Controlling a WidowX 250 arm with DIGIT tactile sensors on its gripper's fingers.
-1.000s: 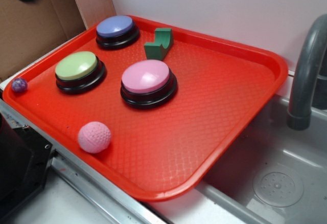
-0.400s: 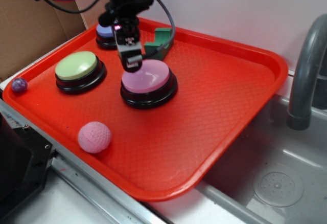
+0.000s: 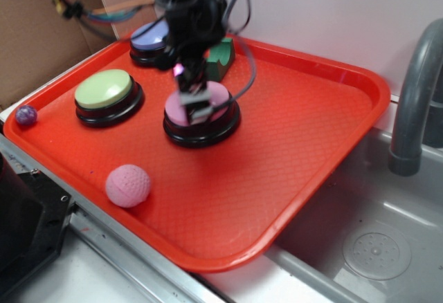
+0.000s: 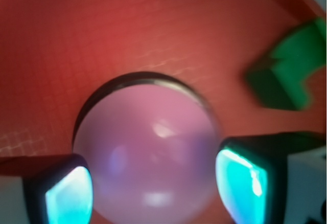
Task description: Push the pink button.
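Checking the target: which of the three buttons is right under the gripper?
The pink button, mid-tray under the gripper; the green button and lavender-blue button sit apart.

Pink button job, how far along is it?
Approach looks done: the hand is over the pink button, fingers straddling its dome in the wrist view. The press is in hand; whether it is pushed down can't be told. Left: finishing the press and lifting off.
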